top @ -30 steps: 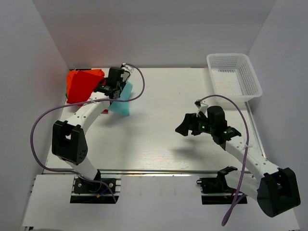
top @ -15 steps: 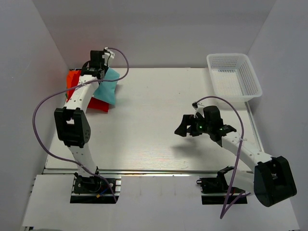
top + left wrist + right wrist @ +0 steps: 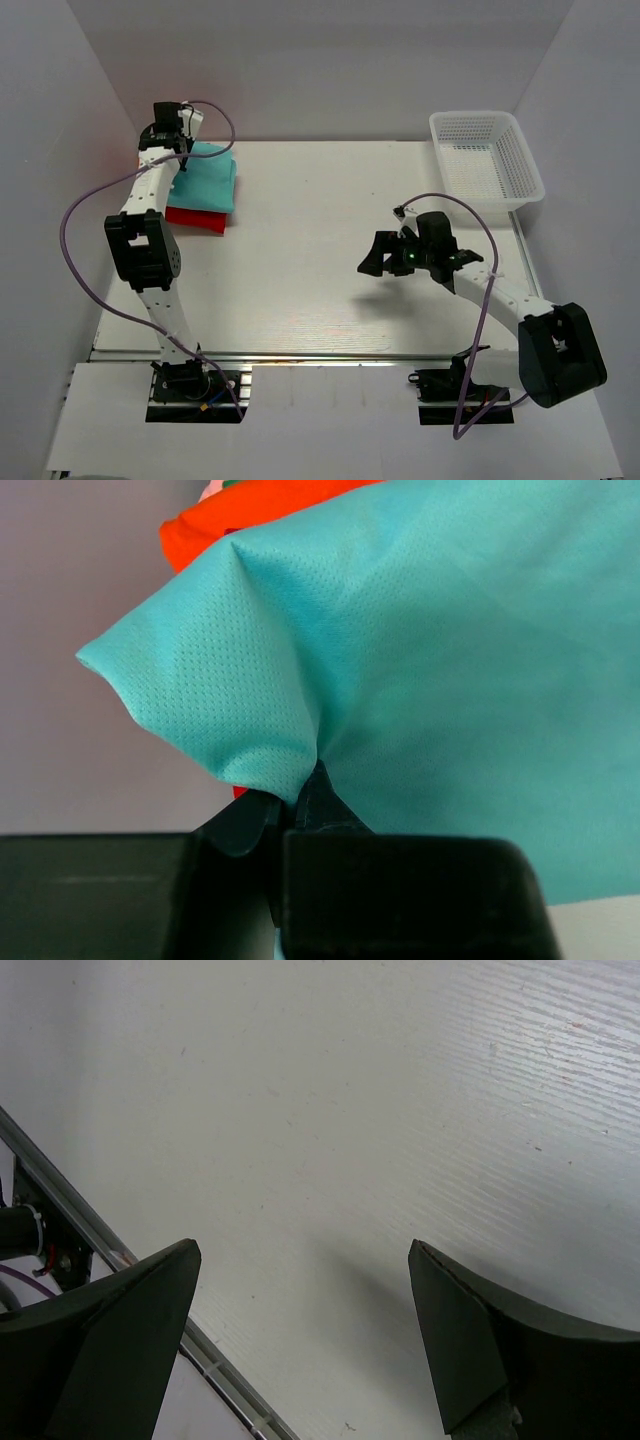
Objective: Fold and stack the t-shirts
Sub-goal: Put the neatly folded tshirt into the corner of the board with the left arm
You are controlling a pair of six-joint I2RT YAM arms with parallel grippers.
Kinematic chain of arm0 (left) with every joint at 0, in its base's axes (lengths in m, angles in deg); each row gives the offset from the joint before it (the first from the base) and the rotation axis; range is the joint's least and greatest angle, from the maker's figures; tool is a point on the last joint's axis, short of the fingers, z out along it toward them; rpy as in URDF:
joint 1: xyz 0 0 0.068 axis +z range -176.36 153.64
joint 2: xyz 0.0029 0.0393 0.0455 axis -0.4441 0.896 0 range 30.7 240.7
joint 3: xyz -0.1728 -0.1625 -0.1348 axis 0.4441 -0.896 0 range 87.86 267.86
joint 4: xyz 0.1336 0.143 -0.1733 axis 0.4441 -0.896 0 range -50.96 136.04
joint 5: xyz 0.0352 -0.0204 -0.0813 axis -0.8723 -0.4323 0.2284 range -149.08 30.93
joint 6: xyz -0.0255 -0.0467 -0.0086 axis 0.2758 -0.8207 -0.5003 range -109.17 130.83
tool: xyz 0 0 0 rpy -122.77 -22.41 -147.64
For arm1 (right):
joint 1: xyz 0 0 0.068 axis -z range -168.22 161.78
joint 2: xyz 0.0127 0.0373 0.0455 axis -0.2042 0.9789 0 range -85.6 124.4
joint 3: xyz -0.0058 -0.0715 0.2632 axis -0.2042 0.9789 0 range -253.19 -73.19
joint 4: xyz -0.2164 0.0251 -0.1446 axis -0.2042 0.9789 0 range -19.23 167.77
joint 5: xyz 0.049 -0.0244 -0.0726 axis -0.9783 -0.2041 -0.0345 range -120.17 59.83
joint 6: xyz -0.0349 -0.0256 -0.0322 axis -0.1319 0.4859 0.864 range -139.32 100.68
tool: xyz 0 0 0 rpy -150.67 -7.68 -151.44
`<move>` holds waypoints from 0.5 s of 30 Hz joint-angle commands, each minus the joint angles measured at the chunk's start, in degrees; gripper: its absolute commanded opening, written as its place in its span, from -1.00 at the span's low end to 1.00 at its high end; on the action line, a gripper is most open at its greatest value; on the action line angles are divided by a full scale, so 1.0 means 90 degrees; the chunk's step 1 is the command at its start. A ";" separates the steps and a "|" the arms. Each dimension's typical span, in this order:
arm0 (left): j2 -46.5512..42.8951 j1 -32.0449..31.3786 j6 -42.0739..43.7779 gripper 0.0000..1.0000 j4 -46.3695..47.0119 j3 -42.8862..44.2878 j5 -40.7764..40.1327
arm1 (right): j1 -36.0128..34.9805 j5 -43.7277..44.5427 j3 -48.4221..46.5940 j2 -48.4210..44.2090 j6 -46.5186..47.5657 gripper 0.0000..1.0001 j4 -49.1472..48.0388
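At the far left corner of the table (image 3: 320, 270), lying flat and folded on top of the red t-shirt (image 3: 195, 216): the teal t-shirt (image 3: 208, 178). Peeking out behind them in the left wrist view, a bit of orange cloth (image 3: 260, 505). Looks like a tidy pile, teal on top, red under it. Pinched at one corner of the teal t-shirt by the left claw (image 3: 285, 805), shut tight on the cloth. Bunched up into a little point right at the pinch, not flat there yet. Over on the right side, well apart from the pile, hanging above the table: the right claw (image 3: 374, 256), wide open and holding nothing. At the far right, near the back, a white basket (image 3: 470, 114), not part of the job. Seems nearly finished. Folding done and stacking done, as far as can be seen from above. Left to do, most likely: letting go of the teal corner and smoothing it down to lie flat like the rest. Hard to tell if the orange bit is one more shirt in the pile or just an edge, being mostly hidden.
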 commanded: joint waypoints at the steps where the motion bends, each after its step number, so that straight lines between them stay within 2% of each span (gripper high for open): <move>1: 0.0103 0.0208 -0.0045 -1.00 -0.0026 0.0576 -0.0022 | 0.0015 -0.0230 -0.0352 0.0123 -0.0038 0.81 -0.0246; 2: 0.0297 0.0208 -0.0113 -1.00 -0.0094 0.0693 -0.0023 | 0.0015 -0.0279 -0.0372 0.0191 -0.0019 0.81 -0.0236; 3: 0.0386 0.0266 -0.0210 -0.89 -0.0095 0.0869 -0.0023 | 0.0024 -0.0318 -0.0420 0.0231 -0.0048 0.81 -0.0236; 4: 0.0454 0.0267 -0.0211 -0.33 -0.0095 0.0928 -0.0168 | 0.0024 -0.0338 -0.0430 0.0270 -0.0077 0.81 -0.0246; 6: 0.0514 0.0335 -0.0358 0.49 -0.0095 0.0929 -0.0238 | 0.0015 -0.0386 -0.0469 0.0338 -0.0058 0.81 -0.0246; 7: 0.0514 0.0335 -0.0454 0.99 -0.0037 0.0997 -0.0315 | -0.0005 -0.0406 -0.0460 0.0367 -0.0116 0.81 -0.0246; 10: 0.0514 0.0472 -0.0660 1.00 -0.0036 0.1133 -0.0259 | 0.0005 -0.0426 -0.0450 0.0416 -0.0146 0.81 -0.0410; 15: 0.0318 0.0872 -0.0797 1.00 -0.0183 0.1076 0.0686 | 0.0014 -0.0582 -0.0431 0.0514 -0.0204 0.81 -0.0597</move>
